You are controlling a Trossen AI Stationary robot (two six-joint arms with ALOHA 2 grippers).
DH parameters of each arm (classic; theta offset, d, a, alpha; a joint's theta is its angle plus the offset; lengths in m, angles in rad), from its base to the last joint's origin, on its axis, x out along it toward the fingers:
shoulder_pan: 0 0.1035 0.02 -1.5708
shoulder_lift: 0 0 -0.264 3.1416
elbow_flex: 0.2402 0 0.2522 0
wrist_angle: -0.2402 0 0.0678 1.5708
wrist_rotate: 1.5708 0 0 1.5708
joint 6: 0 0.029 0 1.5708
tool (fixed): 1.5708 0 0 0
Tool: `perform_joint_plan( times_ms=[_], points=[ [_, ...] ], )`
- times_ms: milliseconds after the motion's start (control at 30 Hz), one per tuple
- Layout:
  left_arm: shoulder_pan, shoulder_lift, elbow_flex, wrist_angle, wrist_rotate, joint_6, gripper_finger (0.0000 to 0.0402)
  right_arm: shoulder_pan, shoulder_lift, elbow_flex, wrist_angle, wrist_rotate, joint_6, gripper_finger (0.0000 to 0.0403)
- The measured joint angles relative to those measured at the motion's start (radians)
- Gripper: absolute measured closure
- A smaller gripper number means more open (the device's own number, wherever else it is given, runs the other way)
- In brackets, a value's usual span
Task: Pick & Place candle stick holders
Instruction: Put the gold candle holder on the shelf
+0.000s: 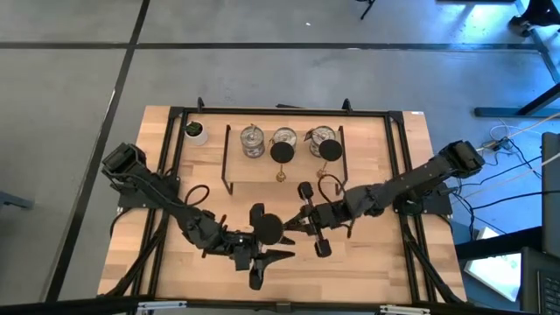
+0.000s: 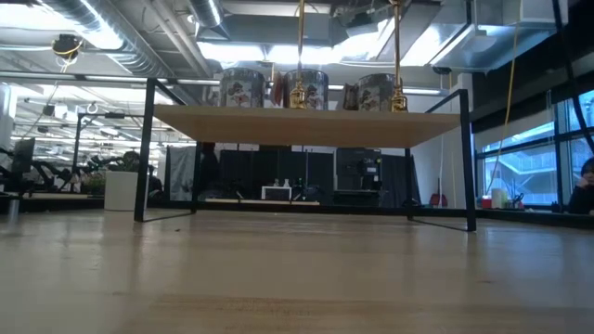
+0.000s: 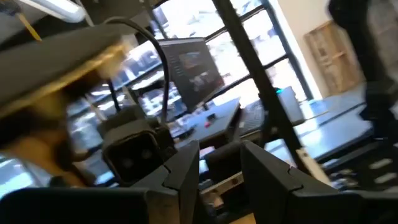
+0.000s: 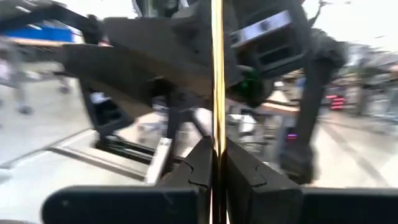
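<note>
Fingers of the right gripper pinch a slim gold-brass stemmed candle stick holder above the wooden table's front middle, its long axis standing upright across them and its dark disc end up; the left gripper's fingers stand slightly apart.

an open lab or workshop: exposed ceiling ducts, desks with monitors, big windows.

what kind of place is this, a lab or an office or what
Probably a robotics lab inside an open-plan office or workshop: two dark robot arms work at a wooden table, exposed silver ceiling ducts run overhead, and desks with a dark computer monitor stand by large windows.
</note>
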Motion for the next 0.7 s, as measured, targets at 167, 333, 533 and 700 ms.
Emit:
perform_joint_plan(
  times_ms=[167, 333, 533, 700],
  points=[
    [0.007, -0.001, 0.039, -0.116, -0.005, -0.074, 0.0288, 0.060, -0.001, 0.000, 0.039, 0.192, -0.108, 0.0379],
    [0.019, -0.002, 0.050, -0.152, -0.106, -0.131, 0.0288, 0.117, -0.002, 0.000, 0.075, 0.299, -0.200, 0.0379],
    [0.000, -0.002, 0.050, -0.116, -0.302, -0.126, 0.0288, 0.143, -0.003, 0.000, 0.087, 0.407, -0.262, 0.0379],
    [-0.020, -0.004, 0.050, -0.084, -0.304, -0.124, 0.0288, 0.145, -0.006, 0.001, 0.079, 0.415, -0.265, 0.0379]
  ],
)
